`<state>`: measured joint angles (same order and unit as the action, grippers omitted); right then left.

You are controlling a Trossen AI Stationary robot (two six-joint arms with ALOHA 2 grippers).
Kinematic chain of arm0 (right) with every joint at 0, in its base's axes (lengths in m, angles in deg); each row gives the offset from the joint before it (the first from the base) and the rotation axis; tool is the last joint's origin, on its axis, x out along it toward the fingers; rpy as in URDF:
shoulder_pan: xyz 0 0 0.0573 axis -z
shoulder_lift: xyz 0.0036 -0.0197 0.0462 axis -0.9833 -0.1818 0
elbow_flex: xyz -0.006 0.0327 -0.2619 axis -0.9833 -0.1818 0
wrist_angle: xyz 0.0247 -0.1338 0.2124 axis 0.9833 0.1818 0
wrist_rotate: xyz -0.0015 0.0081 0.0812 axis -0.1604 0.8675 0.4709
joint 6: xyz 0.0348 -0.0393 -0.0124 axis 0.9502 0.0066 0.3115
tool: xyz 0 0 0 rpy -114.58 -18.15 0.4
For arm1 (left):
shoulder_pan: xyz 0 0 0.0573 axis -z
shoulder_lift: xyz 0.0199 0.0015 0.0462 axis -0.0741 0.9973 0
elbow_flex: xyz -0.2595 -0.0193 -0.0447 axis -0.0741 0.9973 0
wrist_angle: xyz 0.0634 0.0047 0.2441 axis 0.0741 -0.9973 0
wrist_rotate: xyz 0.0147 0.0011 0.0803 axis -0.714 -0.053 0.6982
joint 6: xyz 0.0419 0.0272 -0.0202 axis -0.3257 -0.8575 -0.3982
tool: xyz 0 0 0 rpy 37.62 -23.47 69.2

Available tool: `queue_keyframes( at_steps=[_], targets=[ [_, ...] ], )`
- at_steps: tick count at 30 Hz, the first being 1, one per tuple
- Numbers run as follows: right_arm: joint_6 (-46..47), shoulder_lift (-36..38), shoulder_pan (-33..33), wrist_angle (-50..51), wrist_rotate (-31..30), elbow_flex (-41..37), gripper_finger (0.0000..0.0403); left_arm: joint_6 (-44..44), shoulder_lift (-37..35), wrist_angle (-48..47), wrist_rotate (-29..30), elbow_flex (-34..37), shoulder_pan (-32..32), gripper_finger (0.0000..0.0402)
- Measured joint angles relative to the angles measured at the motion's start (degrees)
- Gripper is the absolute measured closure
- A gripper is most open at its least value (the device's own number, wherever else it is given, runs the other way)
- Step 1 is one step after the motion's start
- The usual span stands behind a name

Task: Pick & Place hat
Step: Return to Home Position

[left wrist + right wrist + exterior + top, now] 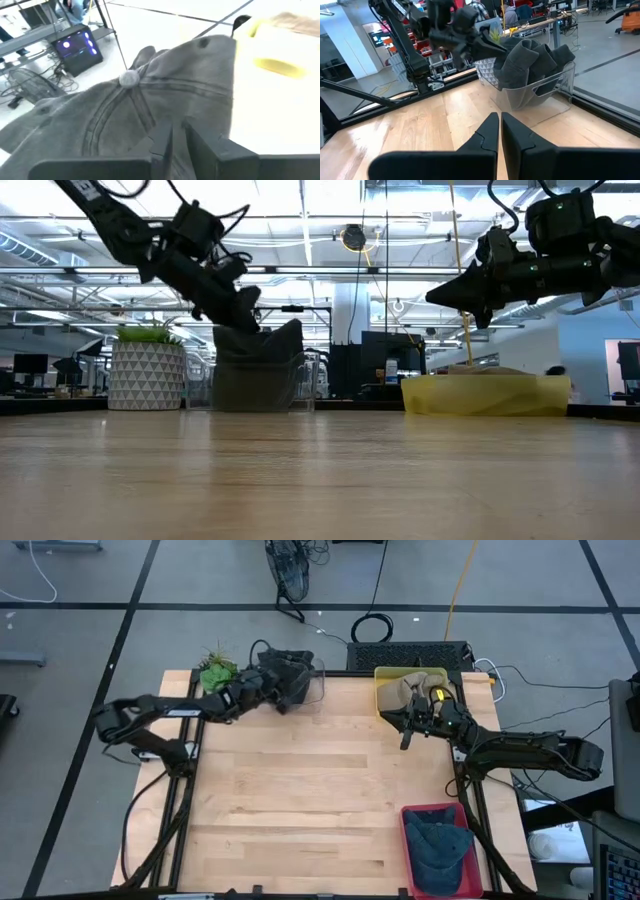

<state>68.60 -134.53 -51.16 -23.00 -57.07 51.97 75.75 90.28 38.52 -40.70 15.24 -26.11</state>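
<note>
A dark grey hat (288, 678) sits partly in a clear bin (536, 96) at the table's far edge, its lower part inside the bin walls. My left gripper (262, 682) reaches in from the left and is shut on this hat; the left wrist view shows the crown and its top button (129, 78). My right gripper (404, 740) hangs shut and holds nothing, above the table just in front of a yellow bin (384, 700) that holds a tan hat (412, 690). My left gripper pinches a fold of the grey hat's crown cloth (176, 129) between its two fingers, a little below the top button. The fingers (492, 50) come slanting down from the table's left side. The hat droops below them, its lower part (258, 380) still within the clear bin.
A potted plant (214, 670) stands at the far left beside the clear bin. A red bin (408, 840) at the near right corner holds a blue hat (442, 848). The wooden tabletop (300, 790) between the arms is bare. Cables and a fan lie beyond the far edge.
</note>
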Motion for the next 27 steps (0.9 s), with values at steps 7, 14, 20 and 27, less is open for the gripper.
queue_keyframes(
  at_steps=[7, 14, 20, 27],
  targets=[
    [-0.11, 0.0, -1.39, -0.64, -0.02, 0.0, 0.0403, -0.2, -9.34, -5.05, -3.38, 0.0, 3.76, 0.0339],
    [-0.65, 0.0, -4.95, -2.68, 0.18, 0.04, 0.0403, 0.18, -18.11, -4.69, -23.44, -0.02, 9.5, 0.0339],
    [-2.81, 0.0, -10.96, -4.88, -0.14, 0.07, 0.0403, 5.81, -19.42, -3.55, -31.94, -0.04, 15.17, 0.0339],
    [-6.68, 0.0, -15.11, -6.23, -0.51, 1.77, 0.0403, 9.25, -19.08, -3.46, -23.05, -0.04, 23.99, 0.0339]
  ],
)
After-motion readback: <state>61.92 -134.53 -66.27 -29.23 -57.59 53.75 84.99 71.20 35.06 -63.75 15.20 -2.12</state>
